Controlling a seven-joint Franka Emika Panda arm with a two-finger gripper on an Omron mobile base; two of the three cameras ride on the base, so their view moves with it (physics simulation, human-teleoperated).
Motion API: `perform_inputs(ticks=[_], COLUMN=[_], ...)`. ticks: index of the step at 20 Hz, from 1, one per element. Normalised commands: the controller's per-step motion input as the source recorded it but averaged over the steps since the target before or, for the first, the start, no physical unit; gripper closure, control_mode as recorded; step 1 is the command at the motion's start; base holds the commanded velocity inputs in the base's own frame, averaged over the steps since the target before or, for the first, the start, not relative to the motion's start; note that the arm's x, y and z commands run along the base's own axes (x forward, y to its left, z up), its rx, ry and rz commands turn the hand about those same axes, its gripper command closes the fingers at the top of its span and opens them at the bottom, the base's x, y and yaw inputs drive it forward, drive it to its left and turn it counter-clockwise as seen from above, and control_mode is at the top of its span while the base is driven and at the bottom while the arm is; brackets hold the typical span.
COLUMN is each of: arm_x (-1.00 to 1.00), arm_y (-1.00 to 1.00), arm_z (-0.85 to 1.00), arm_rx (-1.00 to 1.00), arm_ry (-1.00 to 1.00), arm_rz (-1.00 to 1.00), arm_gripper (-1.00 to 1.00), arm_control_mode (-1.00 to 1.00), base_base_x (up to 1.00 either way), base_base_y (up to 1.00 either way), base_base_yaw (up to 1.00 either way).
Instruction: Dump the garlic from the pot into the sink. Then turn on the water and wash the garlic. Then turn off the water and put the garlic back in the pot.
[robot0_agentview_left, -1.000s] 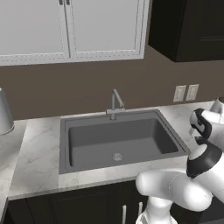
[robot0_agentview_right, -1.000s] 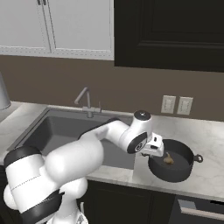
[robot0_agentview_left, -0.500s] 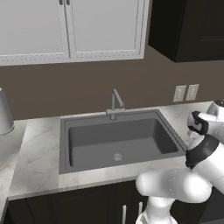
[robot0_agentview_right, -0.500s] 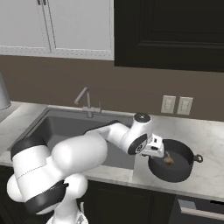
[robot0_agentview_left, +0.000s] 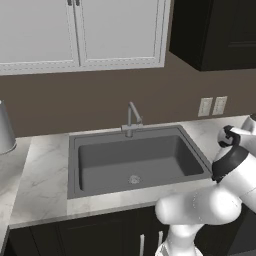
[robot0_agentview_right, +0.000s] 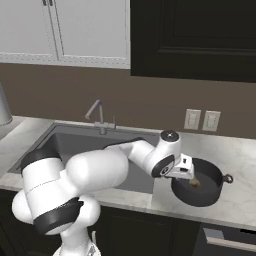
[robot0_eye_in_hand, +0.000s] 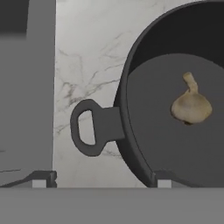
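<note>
One garlic (robot0_eye_in_hand: 191, 105) lies inside the pot (robot0_agentview_right: 200, 188) on the worktop's front edge right of the sink (robot0_agentview_left: 135, 160); gripper (robot0_eye_in_hand: 103, 181) fingers apart, above the loop handle (robot0_eye_in_hand: 89, 127); clamp squarely before tipping.

Marbled white countertop (robot0_agentview_left: 42, 175) under white upper cabinet doors (robot0_agentview_left: 80, 32) and a dark cabinet (robot0_agentview_right: 192, 37), twin wall outlets (robot0_agentview_right: 201, 120) on the brown backsplash (robot0_agentview_left: 90, 100), grey metal vessel (robot0_agentview_left: 5, 129) at far left.
</note>
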Motion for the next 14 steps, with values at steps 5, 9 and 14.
perform_inputs(ticks=[5, 9, 14], arm_x=[0.0, 0.0, 0.0], arm_y=[-0.01, 0.0, 0.0], arm_z=[0.0, 0.0, 0.0], arm_rx=[0.0, 0.0, 0.0], arm_ry=[0.0, 0.0, 0.0], arm_rz=[0.08, 0.06, 0.07], arm_gripper=[-1.0, -1.0, -1.0], arm_control_mode=[-1.0, -1.0, -1.0], base_base_x=[0.0, 0.0, 0.0], base_base_y=[0.0, 0.0, 0.0], base_base_yaw=[0.0, 0.0, 0.0])
